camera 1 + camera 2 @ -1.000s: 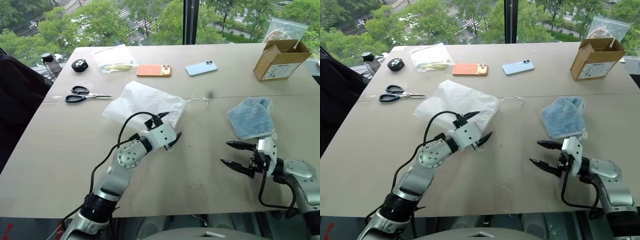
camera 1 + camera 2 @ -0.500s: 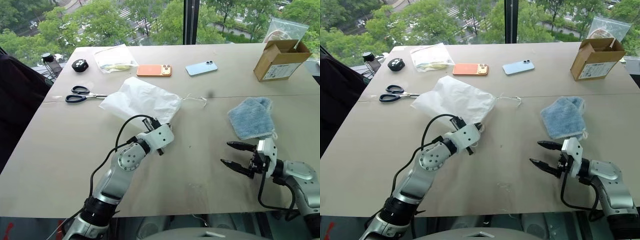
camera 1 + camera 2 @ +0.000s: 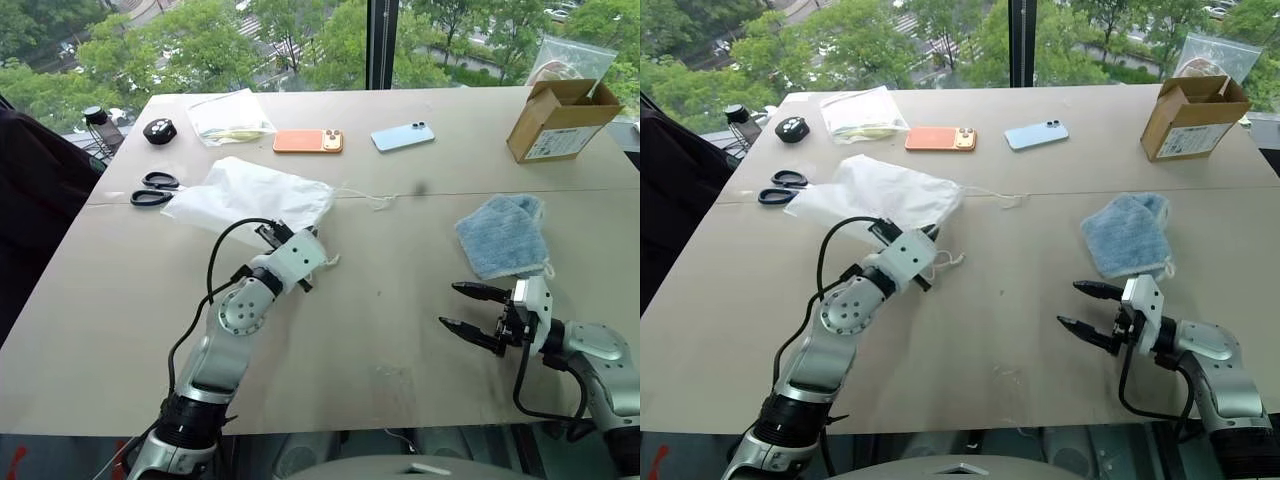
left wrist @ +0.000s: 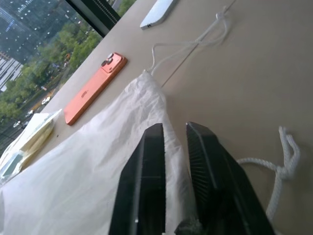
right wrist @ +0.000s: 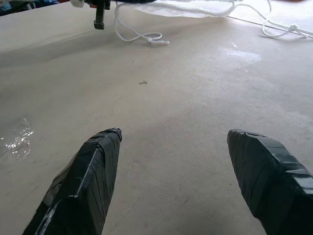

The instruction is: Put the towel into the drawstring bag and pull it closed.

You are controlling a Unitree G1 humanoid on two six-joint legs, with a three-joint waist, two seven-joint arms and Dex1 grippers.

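The drawstring bag [image 3: 245, 190], a white thin pouch, lies flat left of the table's middle, its white cords [image 3: 375, 198] trailing to the right. My left gripper [image 3: 283, 233] is at the bag's near right corner. In the left wrist view its fingers [image 4: 151, 147] stand nearly together with the bag's fabric [image 4: 88, 181] pinched between them, and a knotted cord [image 4: 279, 161] lies beside them. The light blue towel [image 3: 503, 235] lies folded on the right. My right gripper [image 3: 449, 305] rests open on the table just in front of the towel, holding nothing.
Scissors [image 3: 150, 190] lie partly under the bag's left end. Along the back are a black round object [image 3: 158, 130], a clear zip bag [image 3: 228, 117], an orange phone [image 3: 307, 141] and a blue phone [image 3: 402, 136]. A cardboard box [image 3: 558, 118] stands at the back right.
My left gripper has shut on the bag's edge and drawn it to the left, so the bag now reaches the scissors. The right arm and the towel have stayed put.
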